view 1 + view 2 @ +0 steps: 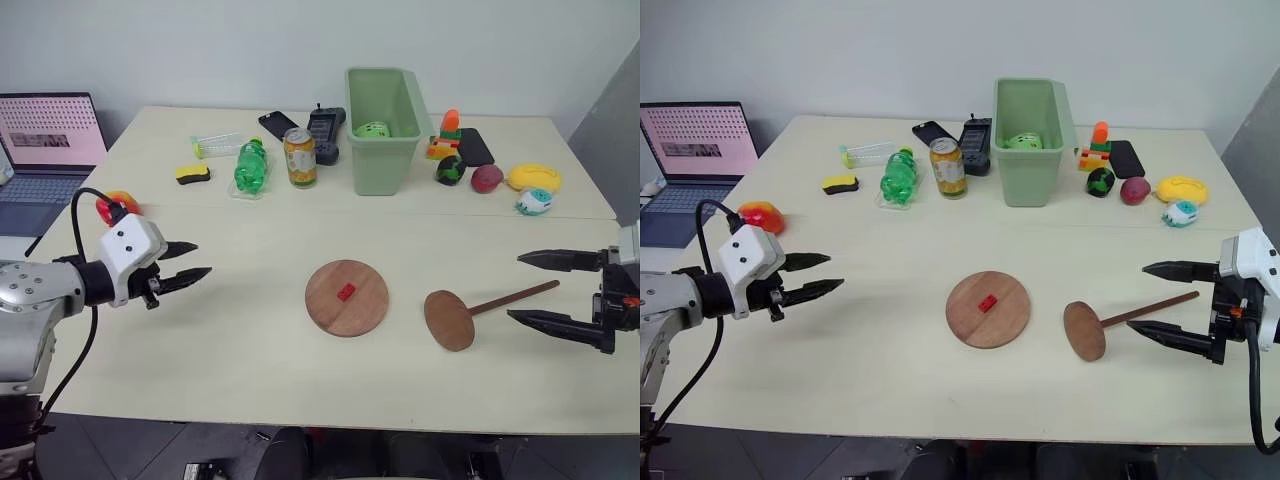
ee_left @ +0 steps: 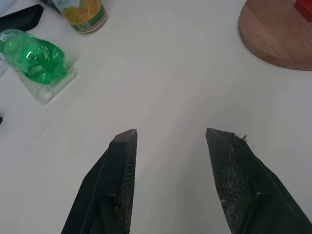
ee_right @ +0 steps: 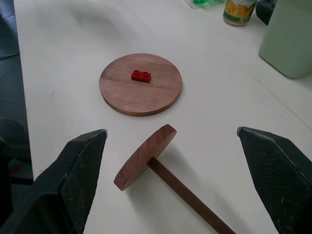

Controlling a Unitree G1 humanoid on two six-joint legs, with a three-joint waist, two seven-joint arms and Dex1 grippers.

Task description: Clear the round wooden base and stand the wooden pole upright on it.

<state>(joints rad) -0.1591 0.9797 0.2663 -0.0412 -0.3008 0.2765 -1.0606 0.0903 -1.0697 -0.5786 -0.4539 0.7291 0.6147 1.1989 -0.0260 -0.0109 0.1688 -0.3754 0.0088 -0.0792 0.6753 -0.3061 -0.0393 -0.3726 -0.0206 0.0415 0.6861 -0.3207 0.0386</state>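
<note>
Base: round wooden base mid-worktop, red brick on top | Pole: wooden pole lying beside it | left gripper narrowly parted, empty | right gripper wide, empty | Risk: pole could roll if nudged while grasping.

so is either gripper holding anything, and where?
Nothing held. Left gripper and right gripper are both open over the table; the pole lies by the right one, untouched.
</note>
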